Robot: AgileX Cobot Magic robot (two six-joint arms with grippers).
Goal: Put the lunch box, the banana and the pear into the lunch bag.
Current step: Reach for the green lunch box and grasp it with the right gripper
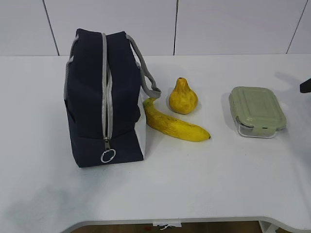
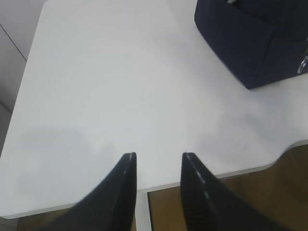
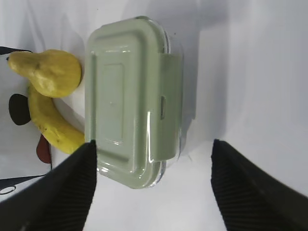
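Observation:
The navy lunch bag [image 1: 104, 97] stands at the left, its grey zipper open, with the ring pull [image 1: 108, 155] at the near end. The banana [image 1: 175, 125] lies to its right with the pear [image 1: 182, 97] behind it. The lunch box [image 1: 256, 110] with its sage-green lid sits further right. My right gripper [image 3: 153, 144] is open wide to the right of the lunch box [image 3: 130, 96], not touching it; only a dark tip of it [image 1: 306, 86] shows in the exterior view. My left gripper [image 2: 159, 156] is open and empty over the table's near left edge, away from the bag [image 2: 255, 38].
The white table [image 1: 204, 184] has a curved front edge [image 2: 250, 168] close under my left gripper. The pear [image 3: 48, 72] and banana [image 3: 53, 127] lie just beyond the lunch box in the right wrist view. A white wall stands behind.

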